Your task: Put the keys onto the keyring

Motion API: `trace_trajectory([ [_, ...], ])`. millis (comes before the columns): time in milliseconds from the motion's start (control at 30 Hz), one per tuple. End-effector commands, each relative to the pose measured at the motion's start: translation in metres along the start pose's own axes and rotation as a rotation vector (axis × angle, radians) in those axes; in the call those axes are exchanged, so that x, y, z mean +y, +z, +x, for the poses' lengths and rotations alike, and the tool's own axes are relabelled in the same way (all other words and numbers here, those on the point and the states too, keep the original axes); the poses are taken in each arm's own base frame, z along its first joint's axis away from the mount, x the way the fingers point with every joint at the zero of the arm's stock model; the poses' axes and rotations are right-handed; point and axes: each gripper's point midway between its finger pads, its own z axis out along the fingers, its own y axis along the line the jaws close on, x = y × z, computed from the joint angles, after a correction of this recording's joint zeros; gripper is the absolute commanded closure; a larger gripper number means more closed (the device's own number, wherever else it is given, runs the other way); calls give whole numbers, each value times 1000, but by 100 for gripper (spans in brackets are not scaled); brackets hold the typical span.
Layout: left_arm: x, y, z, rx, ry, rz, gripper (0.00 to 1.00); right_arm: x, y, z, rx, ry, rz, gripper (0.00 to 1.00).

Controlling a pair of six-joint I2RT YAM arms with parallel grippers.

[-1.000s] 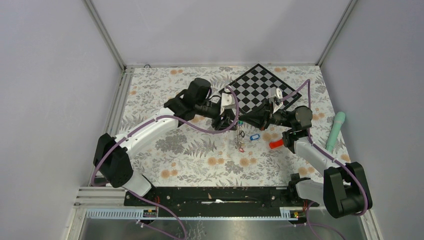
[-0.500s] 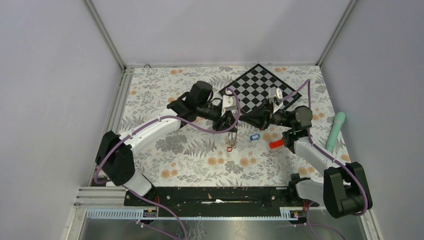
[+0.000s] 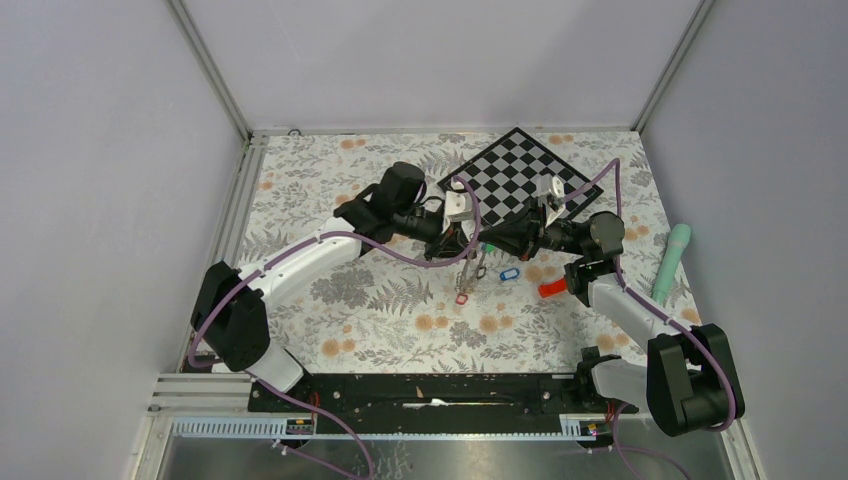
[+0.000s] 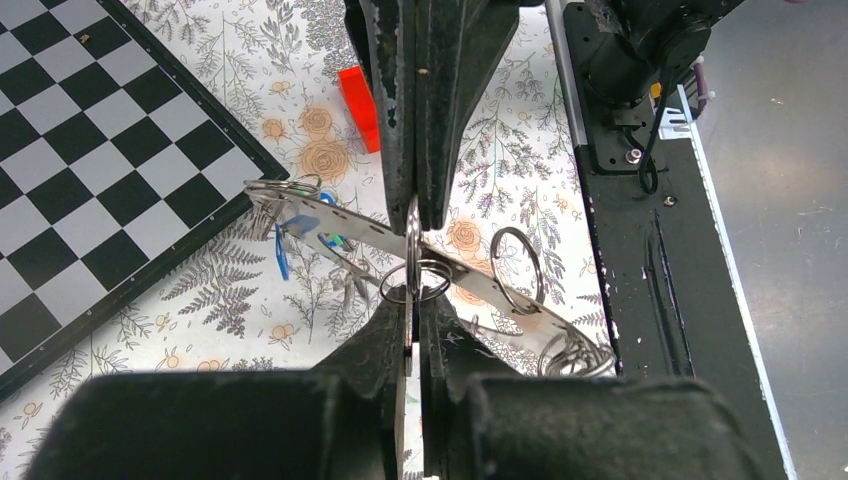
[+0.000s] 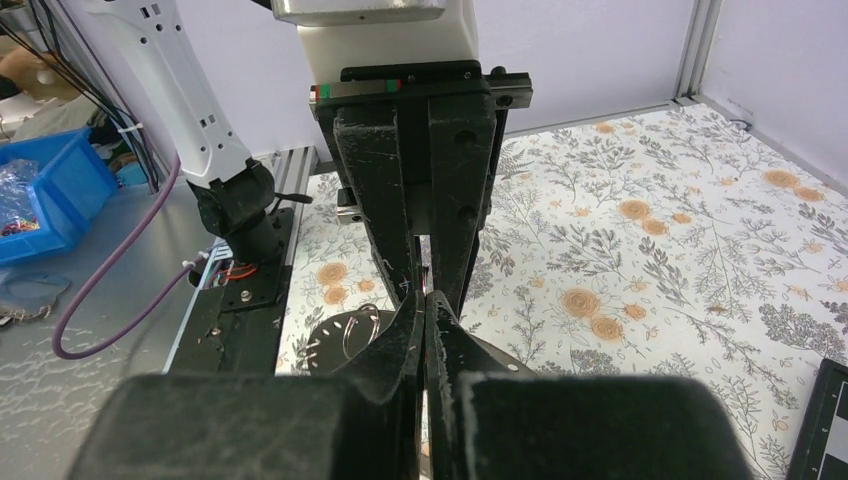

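Left gripper (image 4: 412,312) and right gripper (image 4: 413,205) meet tip to tip, both clamped on the edge-on keyring (image 4: 412,240); keys (image 3: 464,286) dangle beneath.

shiny metal keys (image 4: 350,224), glossy red plastic block (image 4: 360,95), matt black fingers (image 4: 450,80), smooth chequered board (image 4: 90,150)

table (image 3: 330,200), board (image 3: 515,170), red block (image 3: 551,289), blue key (image 3: 509,273)

keys (image 3: 509,273) before board (image 3: 520,175), block (image 3: 551,289) right
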Motion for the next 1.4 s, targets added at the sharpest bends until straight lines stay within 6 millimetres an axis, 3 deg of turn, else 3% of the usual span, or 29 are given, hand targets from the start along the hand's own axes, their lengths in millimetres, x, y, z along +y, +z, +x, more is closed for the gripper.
trace_trajectory([
  [0,-1,-6,-23,-38,63,-9,100,1,1,-19,-31,-98,-5,100],
  [500,9,-22,-44,4,116,-98,100,-5,0,-5,13,-102,-1,100],
  [1367,10,-35,-44,74,177,-173,100,-13,-1,-1,34,-102,31,100],
])
